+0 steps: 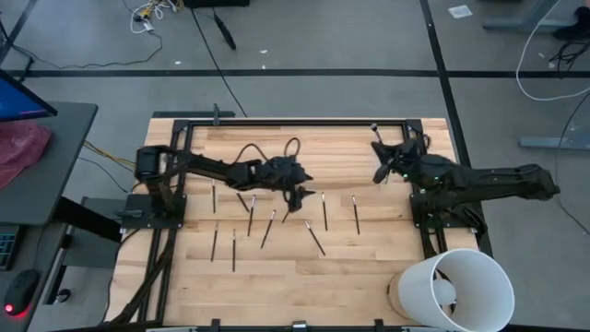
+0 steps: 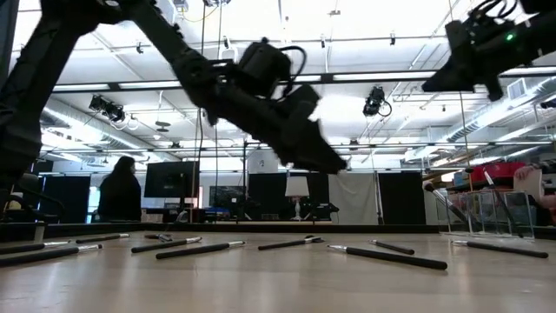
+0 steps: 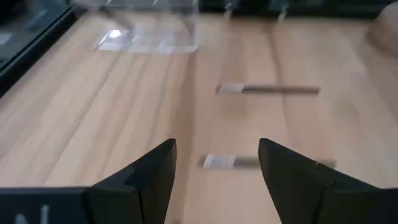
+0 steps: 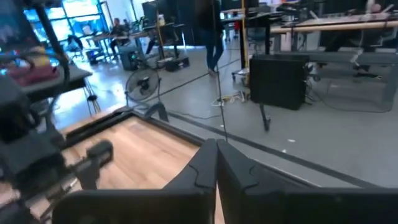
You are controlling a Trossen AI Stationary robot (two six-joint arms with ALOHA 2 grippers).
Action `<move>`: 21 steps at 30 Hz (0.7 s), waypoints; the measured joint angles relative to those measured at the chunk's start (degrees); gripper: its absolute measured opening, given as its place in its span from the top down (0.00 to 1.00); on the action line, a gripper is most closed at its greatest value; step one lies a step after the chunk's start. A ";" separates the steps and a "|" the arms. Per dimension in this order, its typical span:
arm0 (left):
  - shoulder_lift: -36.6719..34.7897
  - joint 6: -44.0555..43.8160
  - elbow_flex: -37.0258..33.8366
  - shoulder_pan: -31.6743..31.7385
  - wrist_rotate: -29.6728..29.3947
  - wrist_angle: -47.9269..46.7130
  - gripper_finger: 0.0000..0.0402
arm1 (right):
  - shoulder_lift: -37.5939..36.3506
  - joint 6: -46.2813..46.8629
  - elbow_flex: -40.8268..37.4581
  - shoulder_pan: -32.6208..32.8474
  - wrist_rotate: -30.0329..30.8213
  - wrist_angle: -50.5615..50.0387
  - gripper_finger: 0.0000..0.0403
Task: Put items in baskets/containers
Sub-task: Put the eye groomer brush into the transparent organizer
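Observation:
Several slender dark makeup brushes [image 1: 267, 229] lie flat and scattered on the wooden table; the low view shows them in a row [image 2: 387, 256]. My left gripper [image 1: 300, 195] hangs open above the table's middle, tilted down, nothing between its fingers [image 3: 217, 168]. One pale-ended brush [image 3: 227, 162] lies on the table just beyond them, another [image 3: 267, 90] farther off. The clear cup [image 3: 149, 31] stands at the far right, a brush leaning inside it [image 2: 499, 213]. My right gripper [image 1: 380, 171] is raised near the far right, shut and empty [image 4: 216, 155].
A large white bucket [image 1: 456, 288] stands at the near right corner. A black frame [image 1: 295, 121] edges the table's far side. Bare wood [image 1: 304, 290] shows along the near edge. A person [image 2: 122, 189] stands in the room behind.

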 joint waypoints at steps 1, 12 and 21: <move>-1.74 -0.17 -2.13 0.00 -1.38 0.03 0.42 | 1.70 -0.20 -0.74 0.00 -0.11 1.97 0.97; -16.10 -10.65 -29.43 -0.31 -8.36 20.17 0.42 | 24.92 -0.66 -4.05 -0.04 -16.98 28.58 0.97; -12.93 -13.38 -34.74 -7.37 -11.96 27.32 0.42 | 47.72 5.45 -4.03 0.00 -20.57 44.70 0.95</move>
